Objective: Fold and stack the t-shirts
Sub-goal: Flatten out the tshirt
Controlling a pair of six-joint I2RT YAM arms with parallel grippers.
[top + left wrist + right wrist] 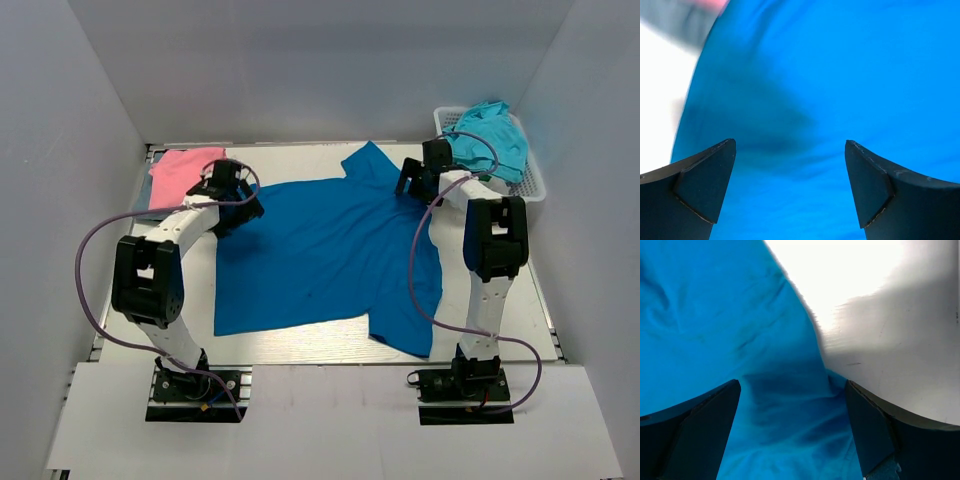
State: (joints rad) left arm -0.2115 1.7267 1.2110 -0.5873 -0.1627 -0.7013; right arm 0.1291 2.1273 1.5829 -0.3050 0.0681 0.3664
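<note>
A large royal-blue t-shirt (320, 255) lies spread on the table, one sleeve pointing to the far side and one to the near right. My left gripper (237, 205) hangs open over the shirt's far-left corner; in the left wrist view (790, 145) blue cloth (840, 75) fills the gap between its fingers. My right gripper (410, 185) is open over the shirt's far-right edge; in the right wrist view (792, 385) the cloth (730, 315) lies under it beside bare table. A folded pink t-shirt (185, 172) lies far left. A turquoise t-shirt (490, 135) sits in the basket.
A white lattice basket (530, 185) stands at the far right corner. The pink shirt rests on a grey-blue folded one (152, 210) by the left wall. White walls close in the table on three sides. Bare table (900, 340) shows right of the blue shirt.
</note>
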